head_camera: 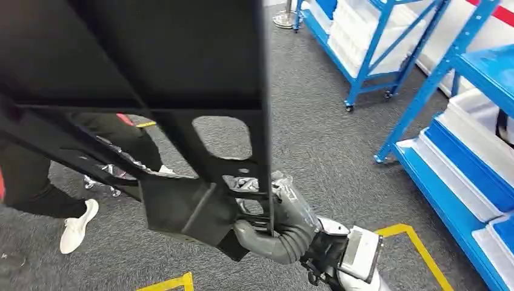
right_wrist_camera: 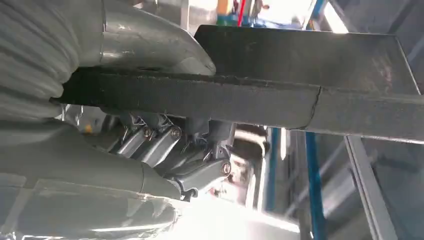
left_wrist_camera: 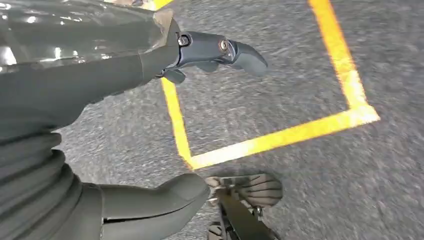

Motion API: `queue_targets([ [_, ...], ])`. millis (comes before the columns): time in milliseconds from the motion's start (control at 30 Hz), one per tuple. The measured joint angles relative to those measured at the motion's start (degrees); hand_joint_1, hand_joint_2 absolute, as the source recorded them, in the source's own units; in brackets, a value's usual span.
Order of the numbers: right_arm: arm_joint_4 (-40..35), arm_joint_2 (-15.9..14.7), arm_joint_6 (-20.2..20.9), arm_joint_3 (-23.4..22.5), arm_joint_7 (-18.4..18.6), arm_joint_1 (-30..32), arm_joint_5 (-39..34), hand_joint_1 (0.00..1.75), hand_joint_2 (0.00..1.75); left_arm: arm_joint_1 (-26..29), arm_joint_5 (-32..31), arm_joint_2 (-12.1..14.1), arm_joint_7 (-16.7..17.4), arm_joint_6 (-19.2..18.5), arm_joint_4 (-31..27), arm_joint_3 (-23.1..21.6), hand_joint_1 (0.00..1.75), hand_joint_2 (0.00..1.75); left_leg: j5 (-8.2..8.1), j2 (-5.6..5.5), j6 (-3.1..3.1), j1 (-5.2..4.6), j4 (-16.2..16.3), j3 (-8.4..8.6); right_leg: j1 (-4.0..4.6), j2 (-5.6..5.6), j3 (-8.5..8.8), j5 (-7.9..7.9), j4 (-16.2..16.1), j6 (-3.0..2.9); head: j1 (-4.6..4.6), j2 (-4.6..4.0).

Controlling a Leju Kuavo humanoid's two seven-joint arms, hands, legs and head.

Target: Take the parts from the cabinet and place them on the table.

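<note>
The right hand [head_camera: 276, 221] grips a black metal bracket part [head_camera: 182, 121] filling the frame's upper left. The left hand [left_wrist_camera: 165, 60] hangs empty, fingers apart, over grey carpet [left_wrist_camera: 300, 75]

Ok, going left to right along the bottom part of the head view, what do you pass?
White shoe of a person, then the black part, then the right hand gripping it, then the yellow floor tape, then the blue shelving.

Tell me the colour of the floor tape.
Yellow; the tape shows best in the left wrist view.
</note>
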Motion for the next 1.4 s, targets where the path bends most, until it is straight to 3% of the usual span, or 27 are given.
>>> queue_targets([
  [33, 0.31, 0.18, 0.05, 0.11, 0.2, 0.01, -0.15, 1.75, 1.75, -0.08, 0.0, -0.02, 0.18, 0.24, 0.0, 0.0, 0.0, 1.75, -0.25, 3.88, 0.27, -0.48, -3.79, 1.95, 0.35, -0.62, 0.27, -0.24, 0.01, 0.29, 0.0, 0.0],
  [67, 0.64, 0.24, 0.18, 0.24, 0.5, -0.08, -0.24, 1.75, 1.75, -0.11, 0.0, 0.0, 0.29, 0.55, 0.0, 0.02, 0.0, 1.75, 0.05, 3.42, 0.76, -0.71, -3.9, 2.05, 1.0, -1.23, 0.23, -0.48, 0.06, 0.67, 0.2, 0.0],
  [167, 1.75, 1.03, 0.66, 0.46, 2.08, 0.35, -2.04, 1.75, 1.75, 0.18, -0.02, 0.0, 0.61, 1.9, 0.02, 0.0, 0.0, 1.75, -0.02, 0.97, 1.72, -1.31, -3.95, 1.58, 0.6, -3.26, 0.84, -0.67, -0.29, 1.43, 0.17, 0.0],
  [200, 2.14, 1.53, 0.66, 0.44, 2.14, 0.63, -2.23, 1.75, 1.75, 0.36, -0.09, 0.02, 0.81, 2.18, 0.04, 0.0, 0.0, 1.75, 0.48, 0.16, 2.32, -0.75, -4.69, 2.31, 0.7, -2.98, 0.74, -1.07, -0.08, 1.86, 0.2, 0.0],
  [233, 2.87, 1.66, 0.66, 0.37, 2.1, 0.97, -2.25, 1.75, 1.75, 0.56, -0.18, -0.09, 1.05, 2.47, 0.04, 0.0, 0.0, 1.75, 0.69, -0.48, 2.63, -0.69, -5.04, 2.49, 0.33, 1.25, 0.34, -1.84, 1.4, 1.95, 0.28, 0.0],
  [267, 3.39, 1.75, 0.5, -0.02, 1.9, 1.65, -2.23, 1.75, 1.75, 0.5, -0.26, -0.07, 1.49, 2.69, 0.07, 0.02, 0.0, 1.75, 0.84, -1.25, 3.04, -0.58, -5.01, 2.46, 0.23, 3.96, -1.29, -3.51, 4.92, 1.59, 0.22, 0.0],
  [333, 4.46, 1.73, -0.3, -1.07, 1.81, 3.67, -1.99, 1.75, 1.75, 0.53, -0.83, 0.0, 2.49, 2.91, 0.07, 0.0, 0.0, 1.75, 0.86, -3.37, 3.14, -0.56, -4.99, 2.35, -0.01, 5.32, -6.08, -7.12, 14.38, 1.12, 0.28, 0.0],
  [400, 4.77, 2.08, -1.59, -2.94, 1.7, 5.92, -1.69, 1.75, 1.75, 1.1, -1.07, 0.0, 3.34, 2.91, 0.3, 0.0, 0.0, 1.75, 0.85, -5.39, 3.13, -0.6, -4.94, 2.35, -0.01, 5.52, -8.55, -7.64, 18.33, 1.68, 0.26, 0.0],
  [467, 4.61, 2.36, -2.49, -5.0, 1.53, 7.35, -1.25, 1.75, 1.75, 1.86, -1.4, 0.02, 3.63, 2.89, 0.37, -0.02, 0.0, 1.75, 0.81, -7.29, 3.05, -0.53, -4.83, 2.51, -0.19, 5.79, -5.91, -3.95, 11.43, 3.0, 0.28, 0.0],
  [500, 4.33, 2.36, -2.75, -6.06, 1.42, 8.14, -0.81, 1.75, 1.75, 2.07, -1.64, 0.02, 3.63, 2.78, 0.37, -0.07, 0.0, 1.75, 0.72, -8.32, 2.88, -0.42, -4.69, 2.6, -0.48, 6.93, -3.15, -1.3, 5.31, 3.71, 0.28, 0.0],
  [533, 3.92, 2.36, -2.84, -7.07, 1.16, 9.01, -0.18, 1.75, 1.75, 2.16, -2.05, 0.06, 3.63, 2.54, 0.37, -0.11, 0.0, 1.75, 0.6, -9.1, 2.59, -0.39, -4.51, 2.38, -0.95, 9.75, -1.33, 0.05, 1.03, 3.97, 0.33, 0.0],
  [567, 3.56, 2.43, -2.91, -7.92, 0.83, 9.93, 0.39, 1.75, 1.75, 2.16, -2.27, 0.29, 3.56, 2.27, 0.37, -0.18, 0.0, 1.75, 0.35, -9.92, 2.18, -0.76, -4.02, 2.15, -0.77, 9.76, -1.27, -0.08, 0.64, 3.18, 0.28, 0.0],
  [667, 1.69, 2.95, -3.28, -9.74, 0.09, 11.78, 2.47, 1.75, 1.75, 2.85, -3.1, 0.61, 3.19, 1.58, 0.44, -0.48, 0.0, 1.75, 0.76, -11.03, 1.23, -0.36, -4.48, 1.75, -0.22, 8.18, -0.91, 0.18, 0.78, 1.87, 0.26, 0.0],
  [700, 0.99, 3.26, -3.43, -10.19, 0.0, 12.06, 2.77, 1.75, 1.75, 2.91, -3.15, 0.77, 3.11, 1.49, 0.52, -0.72, 0.0, 1.75, 0.59, -11.26, 0.95, -0.29, -4.25, 1.58, -0.92, 7.46, -0.89, 0.48, 0.39, 1.37, 0.26, 0.0],
  [767, 0.0, 3.7, -3.54, -10.66, -0.02, 12.55, 2.95, 1.75, 1.75, 2.68, -3.17, 0.92, 3.06, 1.36, 0.55, -0.87, 0.0, 1.75, -2.06, -4.47, 0.49, -0.66, -0.63, 0.05, -0.82, 6.29, -0.73, 0.42, 0.36, 0.44, -0.07, 0.0],
  [833, -0.48, 3.74, -3.58, -11.06, -0.02, 13.28, 3.02, 1.75, 1.75, 2.14, -3.17, 1.09, 3.02, 1.36, 0.55, -0.96, 0.0, 1.75, -6.57, -2.5, 0.11, -0.36, 8.56, -4.39, -0.34, 4.54, -0.72, 0.19, 0.36, 0.09, -0.04, 0.0],
  [900, -0.59, 3.8, -3.63, -11.28, 0.0, 13.67, 3.15, 1.75, 1.75, 2.22, -3.21, 1.07, 3.0, 1.31, 0.55, -1.16, 0.0, 1.75, -7.88, -2.41, -0.1, -0.12, 13.87, -7.01, -0.16, 2.92, -0.72, 0.05, 0.37, -0.08, -0.02, 0.0],
  [933, -0.7, 3.89, -3.65, -11.47, 0.04, 13.78, 3.38, 1.75, 1.75, 2.32, -3.26, 1.07, 2.91, 1.27, 0.55, -1.18, 0.0, 1.75, -6.59, -2.24, -0.07, -0.07, 12.4, -6.26, -0.12, 2.17, -0.67, -0.02, 0.37, -0.12, -0.04, 0.0],
  [1000, -0.9, 4.13, -3.65, -11.67, 0.15, 13.8, 3.87, 1.75, 1.75, 2.33, -3.43, 1.2, 2.36, 1.27, 0.55, -1.2, 0.0, 1.75, -2.11, -1.27, 0.17, -0.11, 3.25, -1.21, -0.12, 0.78, -0.44, -0.18, 0.37, -0.14, -0.04, 0.0],
  [1033, -1.24, 4.2, -3.61, -11.74, 0.15, 13.95, 4.06, 1.75, 1.75, 2.24, -3.43, 1.27, 1.69, 1.31, 0.55, -1.22, 0.0, 1.75, -0.35, 0.74, 0.48, -0.23, -1.71, 1.77, -0.09, 0.2, -0.21, -0.31, 0.37, -0.01, -0.04, 0.0],
  [1067, -1.64, 4.24, -3.5, -11.78, 0.15, 14.24, 4.39, 1.75, 1.75, 1.96, -3.43, 1.36, 1.01, 1.59, 0.52, -1.25, 0.0, 1.75, -1.21, 3.55, 0.83, -1.01, -3.64, 2.81, 0.48, -0.41, -0.07, -0.55, 0.38, 0.36, -0.04, 0.0],
  [1200, -3.47, 4.02, -1.86, -11.78, -0.41, 14.55, 6.51, 1.75, 1.75, 1.54, -2.78, 1.71, -1.57, 1.93, 0.48, -1.33, 0.0, 1.75, -0.78, 0.36, 2.04, -1.5, -4.23, 2.49, 0.48, -3.07, 0.79, -0.88, 0.01, 1.49, 0.02, 0.0],
  [1233, -3.94, 3.96, -1.26, -11.8, -0.68, 14.44, 6.89, 1.75, 1.75, 1.51, -2.69, 1.66, -1.81, 1.81, 0.48, -1.33, 0.0, 1.75, -0.13, -0.36, 2.5, -0.56, -5.21, 3.54, 0.47, -1.78, 0.56, -1.4, 0.48, 1.92, 0.07, 0.0],
  [1267, -4.04, 3.8, -0.74, -11.76, -1.03, 14.07, 6.93, 1.75, 1.75, 1.17, -2.62, 1.31, -2.08, 1.77, 0.37, -1.33, 0.0, 1.75, 0.01, -0.8, 2.77, -0.6, -5.54, 3.72, 0.18, 2.07, 0.18, -2.3, 2.2, 1.84, 0.11, 0.0],
  [1300, -4.17, 3.74, -0.35, -11.74, -1.31, 13.75, 6.99, 1.75, 1.75, 0.63, -2.62, 1.29, -2.1, 1.77, 0.31, -1.31, 0.0, 1.75, 0.24, -1.66, 3.13, -0.53, -5.51, 3.63, 0.15, 4.18, -1.51, -4.04, 5.83, 1.42, 0.11, 0.0],
  [1367, -4.17, 3.35, 0.57, -11.61, -1.46, 13.32, 7.72, 1.75, 1.75, -0.27, -2.62, 0.68, -2.03, 1.75, 0.2, -1.31, 0.0, 1.75, 0.3, -3.7, 3.19, -0.45, -5.49, 3.43, 0.05, 5.41, -6.46, -7.67, 15.65, 1.06, 0.37, 0.0],
  [1400, -4.17, 3.19, 0.7, -11.5, -1.51, 13.09, 7.85, 1.75, 1.75, -0.41, -2.65, 0.44, -1.77, 1.73, 0.22, -1.33, 0.0, 1.75, 0.32, -4.64, 3.17, -0.45, -5.45, 3.43, 0.04, 5.49, -8.09, -8.21, 18.59, 1.33, 0.35, 0.0],
])
